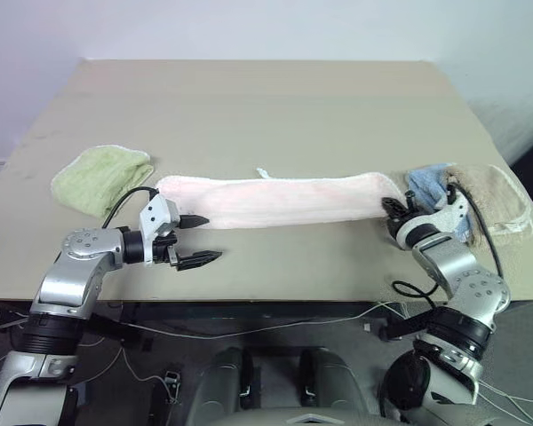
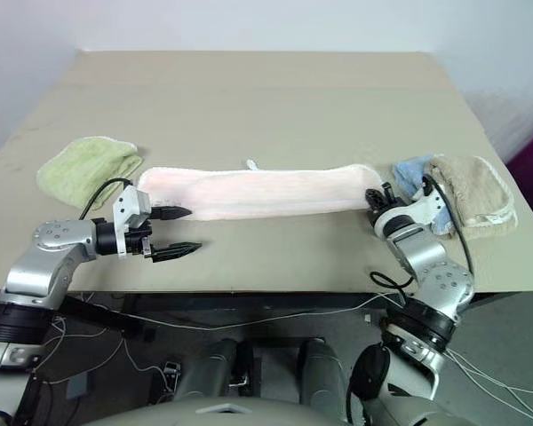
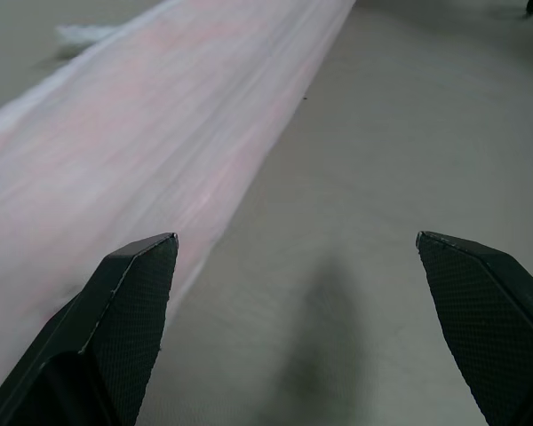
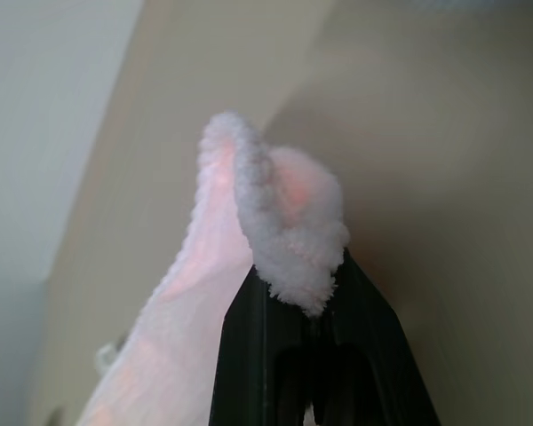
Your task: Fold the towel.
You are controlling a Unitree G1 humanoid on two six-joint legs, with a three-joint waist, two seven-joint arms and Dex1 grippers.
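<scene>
While the towel (image 1: 284, 201) lies stretched in a long folded band across the worktop (image 1: 266, 106), its pale pink length runs from one gripper to the other. At its right end the right gripper (image 4: 306, 297) has its two black fingers (image 4: 249, 355) pressed together on a bunched tuft of the pink terry, which bulges up past the fingertips in the right wrist view. From that pinch the cloth falls away along the worktop.

At the other end the left gripper (image 1: 198, 240) hovers with its fingers (image 3: 129, 293) spread wide and nothing between them. The towel's left end lies just beside the far finger, and the near finger stands over bare worktop toward the front edge. In the left wrist view the towel's long edge runs away from that far finger.

A small white loop tag (image 1: 263, 172) sticks out of the towel's far edge near its middle. Beyond the left fingers sits a light green towel (image 1: 100, 177). Just past the right fingers lie a blue towel (image 1: 426, 184) and a beige towel (image 1: 493, 197), touching each other.
</scene>
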